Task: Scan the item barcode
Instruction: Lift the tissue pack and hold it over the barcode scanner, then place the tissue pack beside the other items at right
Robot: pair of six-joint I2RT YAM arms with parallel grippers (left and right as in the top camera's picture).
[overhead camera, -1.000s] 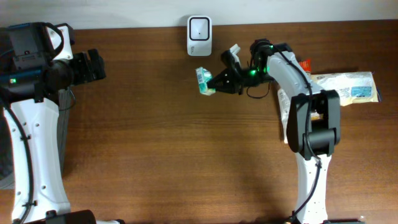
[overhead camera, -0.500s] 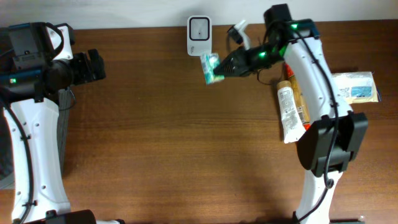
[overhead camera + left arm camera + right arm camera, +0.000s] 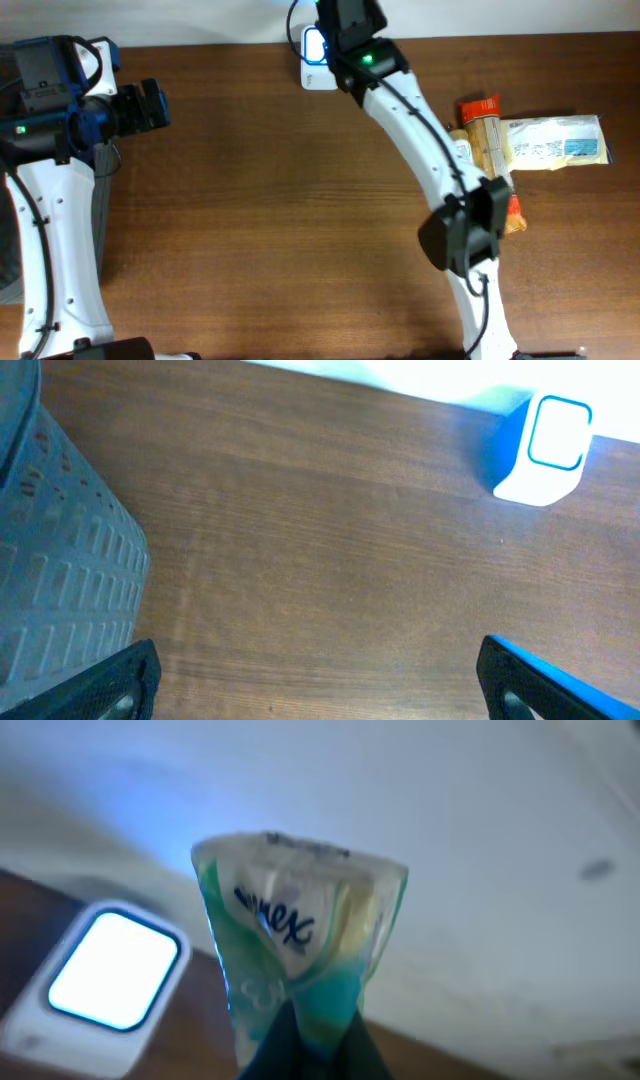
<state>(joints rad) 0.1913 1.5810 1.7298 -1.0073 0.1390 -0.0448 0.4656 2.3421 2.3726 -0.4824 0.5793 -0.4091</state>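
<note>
Along the near edge of the table point(image 3: 260, 300) I am seeing the bases of both arms, with a broad stretch of bare wood running between them and on to the middle. Further back, by the left edge, the left gripper point(image 3: 150, 105) is hanging with its fingers spread wide and pointing across the table. A grey ribbed bin point(image 3: 60, 570) is showing at its side in the wrist view. Toward the right edge an orange-capped tube point(image 3: 485, 130) and a pale packet point(image 3: 555, 140) are lying together, close against the right arm. At the far edge the right gripper point(image 3: 305, 1035) is pinching the bottom of the tissue pack point(image 3: 300, 930). It is holding the pack upright in the air, just beside the lit scanner point(image 3: 318, 48).
</note>
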